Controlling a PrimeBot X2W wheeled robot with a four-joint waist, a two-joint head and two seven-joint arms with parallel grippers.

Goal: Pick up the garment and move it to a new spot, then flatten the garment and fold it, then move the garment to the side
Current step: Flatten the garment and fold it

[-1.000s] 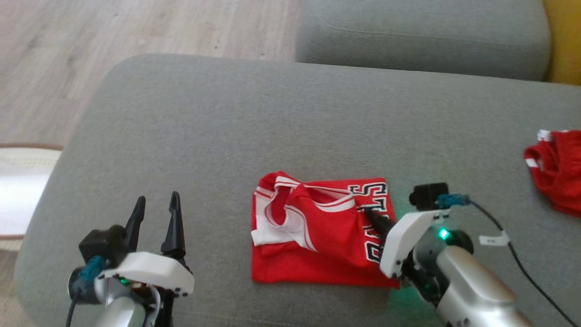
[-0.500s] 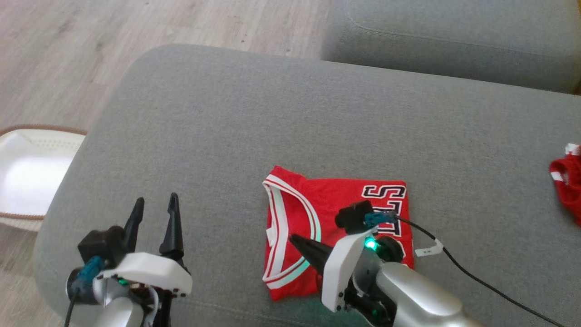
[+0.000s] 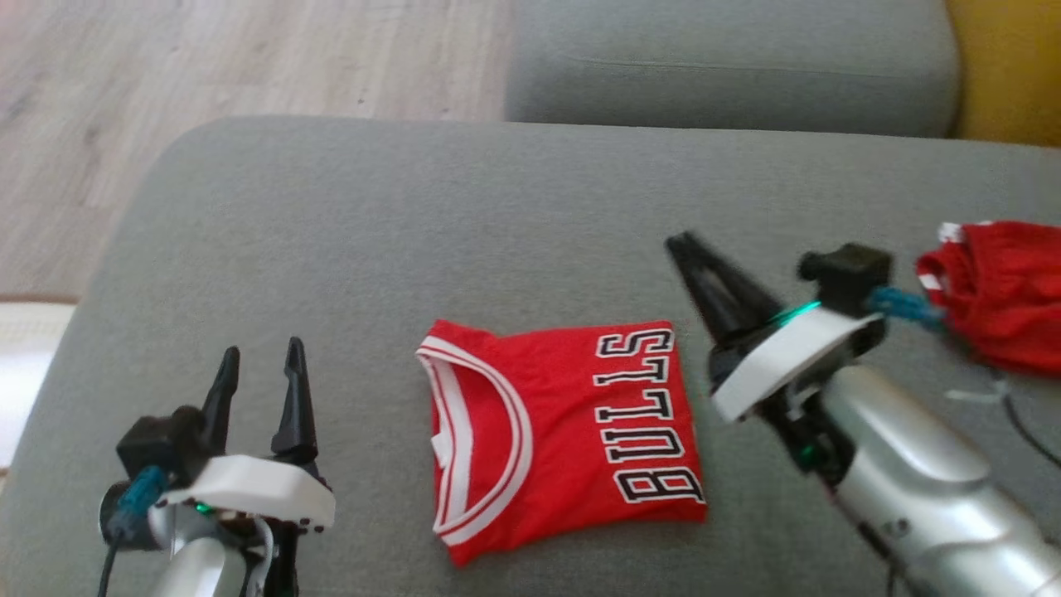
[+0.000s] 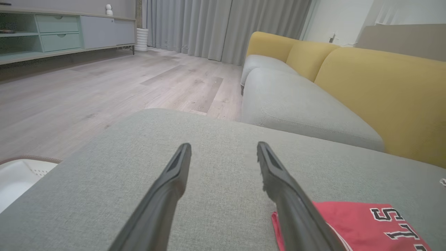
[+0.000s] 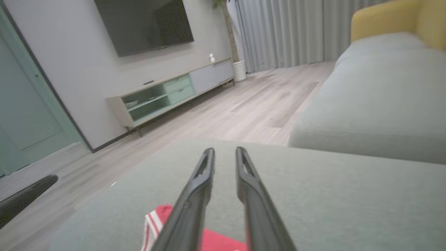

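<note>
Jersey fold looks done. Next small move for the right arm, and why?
Probably lower the right gripper onto the jersey's right edge and open it wider to pinch the layers. The jersey lies folded flat on the grey cushion, untouched. The right gripper hovers just beside that edge, fingers narrowly apart, holding nothing. Only the move aside looks left.

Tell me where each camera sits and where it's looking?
Head view: on the head, looking down at the red shirt on the sofa; left gripper and right gripper show.
Left wrist view: on the left wrist, looking across the sofa; its spread fingers show.
Right wrist view: on the right wrist, facing the TV; its close-set fingers show.
Shared: all see the shirt.
</note>
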